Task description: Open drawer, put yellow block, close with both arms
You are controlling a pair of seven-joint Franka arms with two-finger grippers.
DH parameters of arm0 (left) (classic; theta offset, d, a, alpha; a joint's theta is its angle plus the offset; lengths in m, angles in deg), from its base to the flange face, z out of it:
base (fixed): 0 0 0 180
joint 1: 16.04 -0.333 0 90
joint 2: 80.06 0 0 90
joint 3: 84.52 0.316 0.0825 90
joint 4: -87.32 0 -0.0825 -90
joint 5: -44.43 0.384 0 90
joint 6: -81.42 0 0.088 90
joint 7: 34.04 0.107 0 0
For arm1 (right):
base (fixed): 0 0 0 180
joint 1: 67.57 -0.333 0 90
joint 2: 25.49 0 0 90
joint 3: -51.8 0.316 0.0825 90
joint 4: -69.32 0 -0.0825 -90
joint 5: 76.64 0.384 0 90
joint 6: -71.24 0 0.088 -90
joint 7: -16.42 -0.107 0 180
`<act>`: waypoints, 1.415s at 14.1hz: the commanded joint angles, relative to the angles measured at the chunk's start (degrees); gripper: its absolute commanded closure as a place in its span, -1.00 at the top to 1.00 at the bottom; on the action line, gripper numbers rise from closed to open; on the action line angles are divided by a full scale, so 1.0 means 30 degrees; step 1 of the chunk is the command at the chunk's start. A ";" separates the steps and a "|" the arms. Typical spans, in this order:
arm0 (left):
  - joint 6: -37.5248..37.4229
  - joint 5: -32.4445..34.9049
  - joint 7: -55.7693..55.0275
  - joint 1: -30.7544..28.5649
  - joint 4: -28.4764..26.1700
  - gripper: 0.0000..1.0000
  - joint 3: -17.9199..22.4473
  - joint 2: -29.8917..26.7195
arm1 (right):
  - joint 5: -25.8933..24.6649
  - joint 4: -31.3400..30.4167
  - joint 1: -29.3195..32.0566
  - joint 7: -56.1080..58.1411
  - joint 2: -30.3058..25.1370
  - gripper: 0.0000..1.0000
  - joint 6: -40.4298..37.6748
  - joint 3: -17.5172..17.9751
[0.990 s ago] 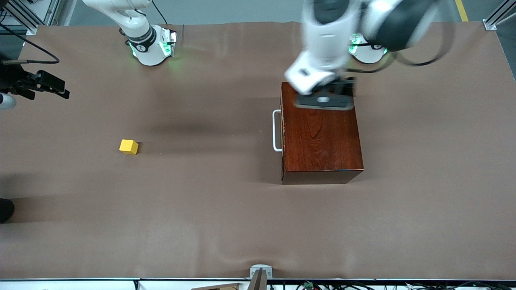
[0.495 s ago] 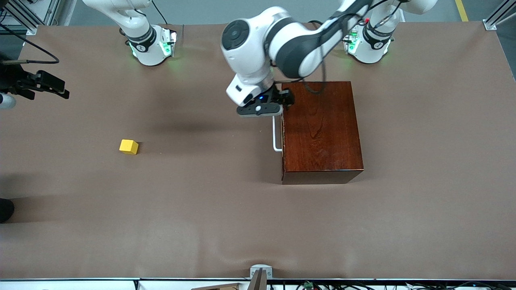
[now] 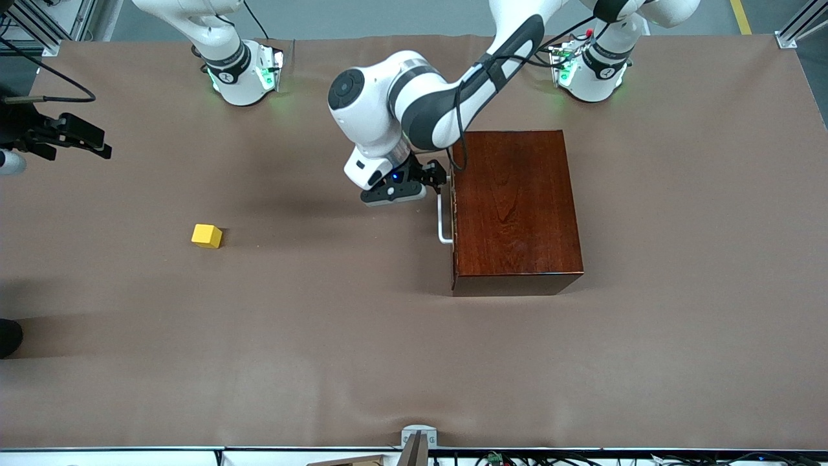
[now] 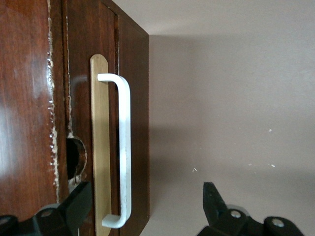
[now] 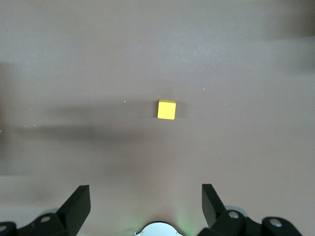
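Front view: drawer (image 3: 455, 213) shut in the box (image 3: 514, 210).
Left gripper (image 4: 142, 211): spread wide beside the handle (image 4: 123, 152), lining up to pull.
Right gripper (image 5: 145, 206): wide, waiting above the block (image 3: 207, 235), well apart from the box.

The left arm (image 3: 414, 103) covers the handle's (image 3: 444, 217) upper end beside the box (image 3: 514, 207) — the right gripper (image 5: 145, 206) shows only finger stubs, its body cut off.

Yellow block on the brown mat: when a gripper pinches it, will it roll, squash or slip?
The small bright yellow cube rests on a flat face, so rolling seems unlikely. Its crisp edges suggest a rigid body. Its size suggests it is light; flat, parallel sides should suit the open right gripper.
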 commanded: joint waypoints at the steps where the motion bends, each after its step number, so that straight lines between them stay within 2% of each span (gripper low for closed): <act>1: -0.0336 0.0536 -0.0129 0.0144 0.0631 1.00 0.0075 0.0720 | -0.0236 0.0046 0.0248 0.0012 -0.0183 1.00 -0.0110 0.0256; 8: -0.0103 0.0594 -0.0715 0.0144 0.0688 1.00 0.0339 0.1864 | -0.0236 0.0017 0.0306 0.0012 -0.0154 1.00 -0.0110 0.0256; 15: 0.1771 0.0449 -0.1651 0.0377 0.0718 1.00 0.0456 0.2596 | -0.0236 -0.0013 0.0336 0.0012 -0.0153 1.00 0.0007 0.0227; 20: 0.3733 0.0273 -0.3641 0.0935 0.0806 1.00 0.0311 0.2861 | -0.0265 -0.0042 0.0365 0.0012 -0.0124 1.00 0.0007 0.0227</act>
